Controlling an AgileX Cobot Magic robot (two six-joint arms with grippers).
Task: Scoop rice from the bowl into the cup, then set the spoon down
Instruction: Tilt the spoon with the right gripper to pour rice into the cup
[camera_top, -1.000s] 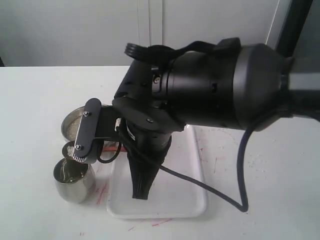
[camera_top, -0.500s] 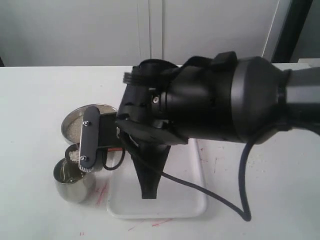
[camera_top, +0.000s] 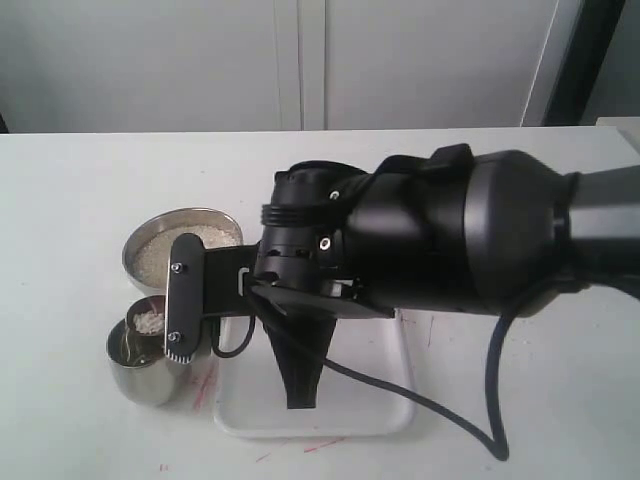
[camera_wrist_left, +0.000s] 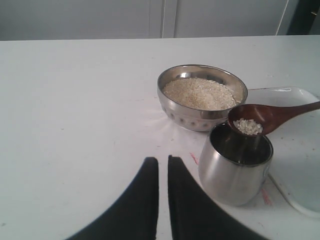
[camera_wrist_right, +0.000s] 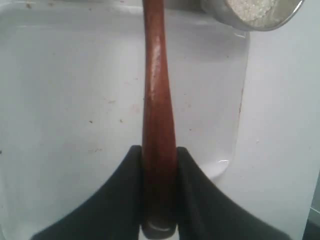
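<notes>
Right wrist view: right fingers (camera_wrist_right: 122, 190) clamped near the handle end of the slim reddish-brown wooden spoon (camera_wrist_right: 155, 100); likely light, stiff, smooth, may twist. Its head holds loose white rice grains (camera_wrist_left: 247, 126) over the small shiny steel cup (camera_wrist_left: 235, 175), just beside the wide steel bowl (camera_wrist_left: 200, 117). Empty left fingers (camera_wrist_left: 145, 195) nearly together. White worktop (camera_wrist_left: 75, 100), shallow white tray (camera_wrist_left: 300, 170), pale wall (camera_wrist_left: 75, 20).

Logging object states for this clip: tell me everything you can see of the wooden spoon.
The spoon is slim, glossy, dark reddish-brown wood, with an oval head and long thin handle. Its head, roughly level, carries a small heap of rice and hangs over the mouth of the cup; whether it touches the rim is unclear. The handle runs over the white tray to the right gripper, shut on it near its end.
</notes>
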